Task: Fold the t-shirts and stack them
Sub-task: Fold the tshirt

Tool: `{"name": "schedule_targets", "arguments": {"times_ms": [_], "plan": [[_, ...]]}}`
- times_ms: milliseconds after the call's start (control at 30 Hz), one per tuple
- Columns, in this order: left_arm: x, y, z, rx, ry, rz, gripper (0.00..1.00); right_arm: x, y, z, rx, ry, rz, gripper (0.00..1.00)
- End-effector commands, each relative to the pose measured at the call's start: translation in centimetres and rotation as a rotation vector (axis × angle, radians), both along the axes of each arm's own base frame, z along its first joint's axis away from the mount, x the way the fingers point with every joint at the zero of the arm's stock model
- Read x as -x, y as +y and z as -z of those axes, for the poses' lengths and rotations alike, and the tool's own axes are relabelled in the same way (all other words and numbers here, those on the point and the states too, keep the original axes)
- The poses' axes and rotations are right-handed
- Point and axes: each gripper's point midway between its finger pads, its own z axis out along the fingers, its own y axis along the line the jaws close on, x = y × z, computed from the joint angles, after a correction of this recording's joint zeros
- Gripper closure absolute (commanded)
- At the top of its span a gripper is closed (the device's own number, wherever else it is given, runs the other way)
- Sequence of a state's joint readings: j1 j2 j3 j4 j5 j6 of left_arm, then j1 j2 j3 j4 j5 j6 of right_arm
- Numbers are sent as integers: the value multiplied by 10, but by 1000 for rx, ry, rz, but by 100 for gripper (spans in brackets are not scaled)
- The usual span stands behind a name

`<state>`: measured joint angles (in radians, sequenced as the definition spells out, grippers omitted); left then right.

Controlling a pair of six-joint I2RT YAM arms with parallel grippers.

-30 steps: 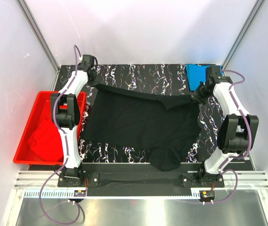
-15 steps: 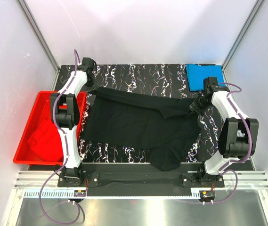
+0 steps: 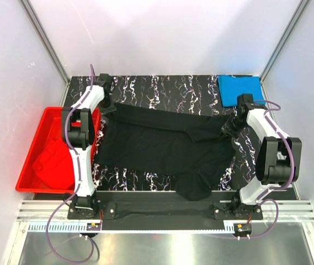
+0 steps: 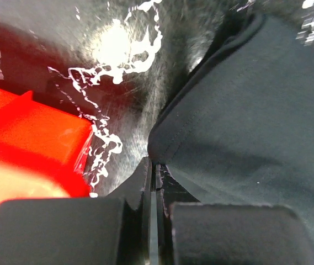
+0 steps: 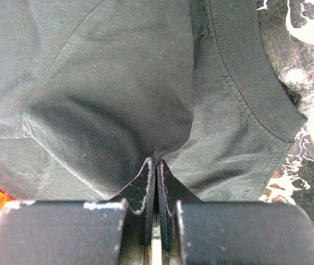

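Marbled black worktop (image 3: 162, 85) carries the black t-shirt (image 3: 162, 143), spread across its centre. At 10 o'clock the left fingers (image 4: 151, 190), pressed together, pinch its edge; at 3 o'clock the right fingers (image 5: 152, 190) pinch puckered cloth. At 1 o'clock lies the folded blue t-shirt (image 3: 239, 88); at 9 o'clock the red t-shirt (image 3: 52, 160) sits in the red tub (image 3: 32, 148).

spread t-shirt (image 3: 162, 146): table (image 3: 162, 85) centre | folded t-shirt (image 3: 239, 88): far-right | tub (image 3: 32, 146): left

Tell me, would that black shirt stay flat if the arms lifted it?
Probably not. The black t-shirt looks floppy: it puckers where the right gripper pinches it, and its near part lies rumpled. Its cloth looks thin, so it is likely light.
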<state>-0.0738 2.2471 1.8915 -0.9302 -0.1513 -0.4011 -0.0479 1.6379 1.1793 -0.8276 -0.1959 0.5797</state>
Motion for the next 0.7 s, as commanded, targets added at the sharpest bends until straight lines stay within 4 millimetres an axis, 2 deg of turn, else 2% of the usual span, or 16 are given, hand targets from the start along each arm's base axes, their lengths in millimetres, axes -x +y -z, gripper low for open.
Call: {"name": "schedule_targets", "arguments": {"times_ms": [0,267,300,333,367,400,433,467,500,533,567,600,667], "plan": [[-6,8,-3,-18,-9,-27,100,-3,-3,6,8,-6,-15,96],[-6,11,1,-32,0,-26,100,-4,-6,18,24,14,-31,91],[-6,11,2,-34,3,-25,97,-4,-6,20,22,19,-34,88],[-6,10,1,-30,2,-22,90,-1,-6,22,23,28,-44,79],[-3,10,1,-27,14,-22,71,1,-5,24,22,41,-50,75],[1,9,2,-21,26,-23,62,7,-8,26,35,65,-56,70],[4,7,0,-16,31,-25,54,10,-10,26,51,71,-66,58],[4,6,-11,-14,3,-27,48,11,-14,23,70,66,-66,53],[10,4,-11,-14,6,-25,37,8,-17,18,91,46,-71,42],[9,3,-17,-8,-13,-26,34,4,-19,13,100,25,-73,42],[8,1,-22,-3,-33,-25,32,-1,-21,8,112,5,-69,34],[7,-1,-33,1,-55,-21,30,-13,-25,1,132,-25,-61,30],[0,-6,-47,11,-93,-24,31,-29,-32,-3,151,-41,-52,28]]}}
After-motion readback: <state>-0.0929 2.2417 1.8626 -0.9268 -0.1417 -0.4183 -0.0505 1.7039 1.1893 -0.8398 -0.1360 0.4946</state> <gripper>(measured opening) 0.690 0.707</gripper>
